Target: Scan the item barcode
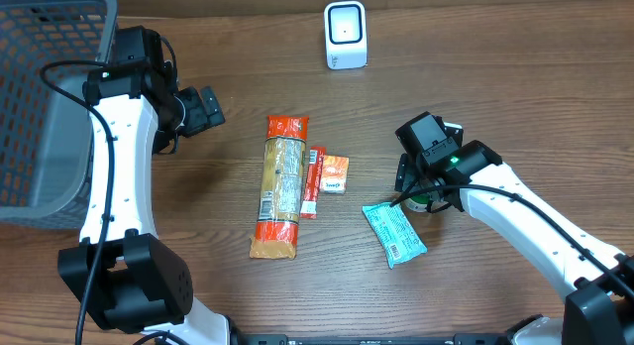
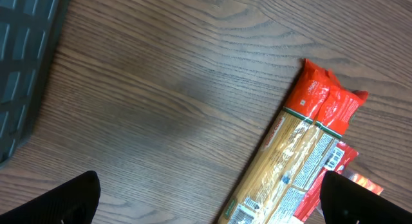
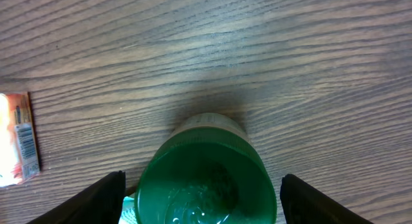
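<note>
A green round-topped container (image 3: 206, 179) stands upright on the wooden table (image 1: 495, 77), right of centre, directly beneath the right gripper (image 3: 203, 188). In the right wrist view its glossy green top fills the space between the two dark fingers (image 3: 106, 198), which stand apart on either side of it with a strip of table showing on each flank; neither finger is seen touching it. From overhead the container is mostly hidden under the right arm's wrist, with only a sliver of green (image 1: 424, 200) showing.

Just in front of it, toward the robot, a teal packet (image 1: 393, 232) lies flat at a slant, its near corner close to the container. To the container's left sit a small orange packet (image 1: 335, 173), its barcode edge visible in the right wrist view, a slim red sachet (image 1: 314, 183) touching it, and a long pasta package (image 1: 280, 186) with red ends, laid lengthwise beside the sachet.

The white barcode scanner (image 1: 346, 35) stands at the table's far edge, well apart from the container.

On the left, the left gripper (image 1: 203, 109) hangs above bare wood, jaws spread wide and holding nothing, the pasta package's red end off to its right. A grey mesh basket (image 1: 40, 97) occupies the far left corner.
</note>
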